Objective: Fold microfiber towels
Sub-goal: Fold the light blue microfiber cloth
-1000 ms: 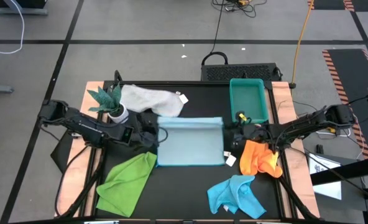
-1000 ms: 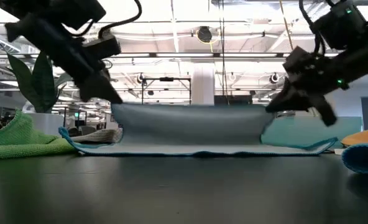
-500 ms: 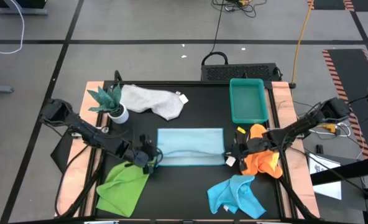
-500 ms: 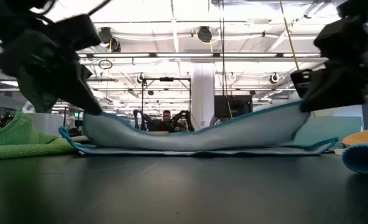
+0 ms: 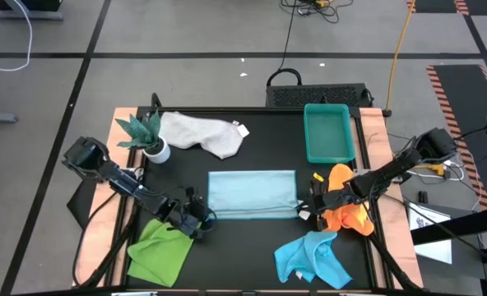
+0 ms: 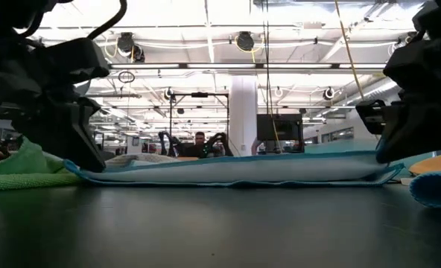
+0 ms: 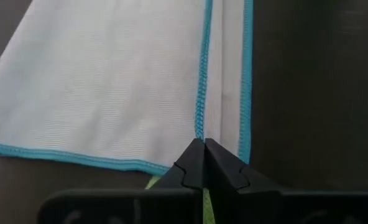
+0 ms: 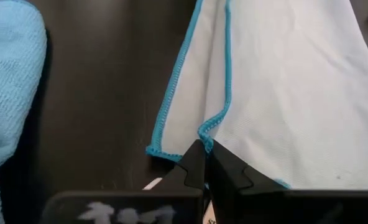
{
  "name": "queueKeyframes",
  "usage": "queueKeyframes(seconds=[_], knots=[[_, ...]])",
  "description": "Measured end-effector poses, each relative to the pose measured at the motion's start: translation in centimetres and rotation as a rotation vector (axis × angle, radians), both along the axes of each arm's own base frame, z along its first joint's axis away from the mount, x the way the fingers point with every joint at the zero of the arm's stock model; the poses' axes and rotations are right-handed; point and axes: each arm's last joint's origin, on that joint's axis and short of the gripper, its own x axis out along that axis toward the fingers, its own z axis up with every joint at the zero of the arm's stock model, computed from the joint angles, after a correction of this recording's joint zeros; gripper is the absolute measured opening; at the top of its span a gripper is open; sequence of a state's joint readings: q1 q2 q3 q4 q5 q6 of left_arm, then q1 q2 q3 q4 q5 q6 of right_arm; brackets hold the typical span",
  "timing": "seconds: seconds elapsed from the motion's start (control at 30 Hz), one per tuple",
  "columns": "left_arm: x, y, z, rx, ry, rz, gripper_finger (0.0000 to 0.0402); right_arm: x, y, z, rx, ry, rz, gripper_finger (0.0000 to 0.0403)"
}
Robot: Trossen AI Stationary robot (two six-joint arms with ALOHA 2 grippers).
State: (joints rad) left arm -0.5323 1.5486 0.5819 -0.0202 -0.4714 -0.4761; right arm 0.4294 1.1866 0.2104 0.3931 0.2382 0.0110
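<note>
At mid-table, pale blue towel [image 5: 252, 194], folded rectangle.

Grey floor [image 5: 186, 33] w/ black tape lines; white pillar [image 6: 243, 115] under ceiling lights in hall behind.

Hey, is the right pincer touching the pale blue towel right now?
Touching. In the right wrist view the right pincer, shut, pinches the turquoise-stitched edge of the pale blue towel at its corner, with no gap showing.
</note>
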Motion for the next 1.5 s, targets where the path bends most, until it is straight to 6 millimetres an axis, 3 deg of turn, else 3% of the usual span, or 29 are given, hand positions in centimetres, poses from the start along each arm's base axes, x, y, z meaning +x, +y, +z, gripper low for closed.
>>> queueKeyframes(seconds=[0.23,0.6,0.9,1.17,1.37,1.5], knots=[[0.0,-0.2,0.6,-0.048,-0.008,-0.061,0.0008,0.1,0.2,0.2,0.015,-0.02,0.012,0.0],[0.0,-0.5,-0.8,-0.023,0.044,-0.056,0.0014,-0.1,0.7,-0.8,0.01,0.045,0.05,0.001],[-0.1,-0.2,-0.7,-0.009,0.046,-0.023,0.0021,-0.1,0.6,-1.4,0.014,0.079,0.028,0.0085],[0.2,0.6,0.3,-0.085,0.028,0.02,0.0083,-0.2,0.8,0.7,0.175,-0.009,0.016,0.0139],[0.8,2.5,2.9,-0.095,-0.127,0.138,0.0103,-0.1,0.6,2.3,0.225,-0.121,0.005,0.0129],[1.7,4.5,3.3,-0.037,-0.181,0.23,0.0097,0.4,-0.3,1.9,0.174,-0.123,-0.106,0.0099]])
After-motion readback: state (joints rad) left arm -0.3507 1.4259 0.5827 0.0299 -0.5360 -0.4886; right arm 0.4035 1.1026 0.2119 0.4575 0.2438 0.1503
